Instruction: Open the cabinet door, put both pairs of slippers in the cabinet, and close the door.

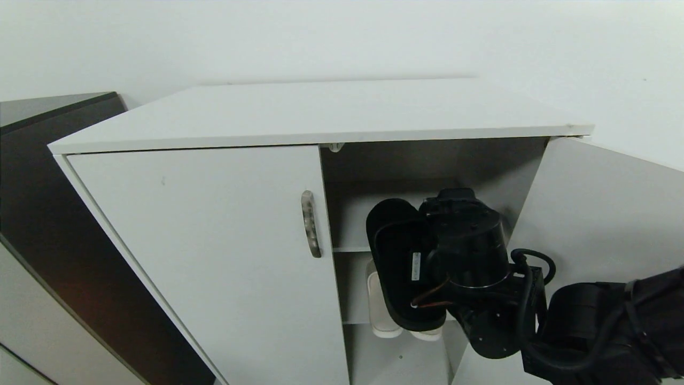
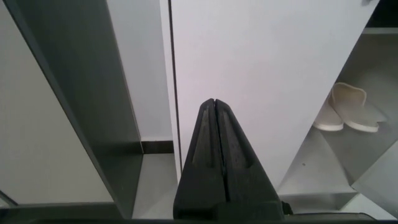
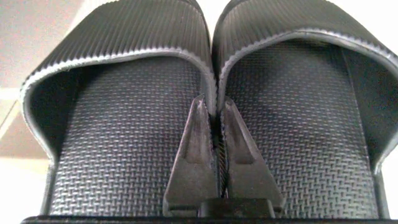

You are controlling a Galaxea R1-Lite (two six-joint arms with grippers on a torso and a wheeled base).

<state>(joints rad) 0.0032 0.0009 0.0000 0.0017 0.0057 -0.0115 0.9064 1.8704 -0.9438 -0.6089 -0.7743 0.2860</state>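
While clamped, right gripper (image 3: 215,104) on slippers (image 3: 121,143).

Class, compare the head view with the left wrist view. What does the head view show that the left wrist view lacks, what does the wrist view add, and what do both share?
Head view adds: the cabinet top, the door handle, the open right door and the black slippers held up at the open compartment. Left wrist view adds: the left hand, shut, and a strip of floor beside the cabinet. Shared: the closed left door and the white slippers on a lower shelf.
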